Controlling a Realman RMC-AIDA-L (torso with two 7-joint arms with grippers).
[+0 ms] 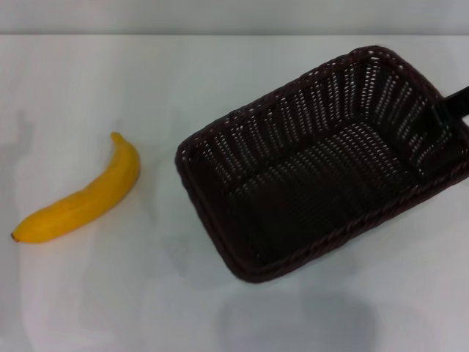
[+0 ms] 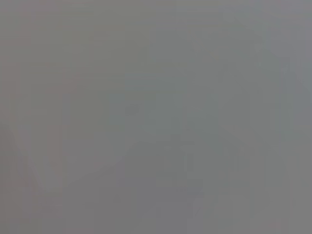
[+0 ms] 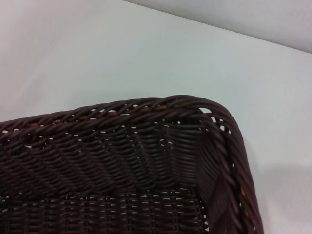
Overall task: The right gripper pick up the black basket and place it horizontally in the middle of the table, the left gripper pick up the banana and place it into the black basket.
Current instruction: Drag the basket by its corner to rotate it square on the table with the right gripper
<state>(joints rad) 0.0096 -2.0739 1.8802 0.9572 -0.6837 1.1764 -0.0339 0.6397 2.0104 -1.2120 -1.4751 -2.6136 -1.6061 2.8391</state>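
Right gripper [image 1: 448,111]: a black finger bar came in from the table's right edge and lay over the right end of the basket rim, one finger apparently inside the wall; how far the claw was open could not be told, nor whether it truly gripped the rim.
Black basket [image 1: 322,161]: sat on the right half of the table [image 1: 220,73], skewed, its long side running from the near middle up toward the far right corner; it looked empty inside.
Basket, right wrist view [image 3: 122,156]: one rounded corner of the braided rim and the woven inner walls seen close up, white table beyond.
Banana [image 1: 80,198]: lay flat on the left half of the table, well apart from the basket, stem pointing toward the far edge, dark tip toward the left edge.
Left gripper: not seen in any view; the left wrist view showed only plain grey.
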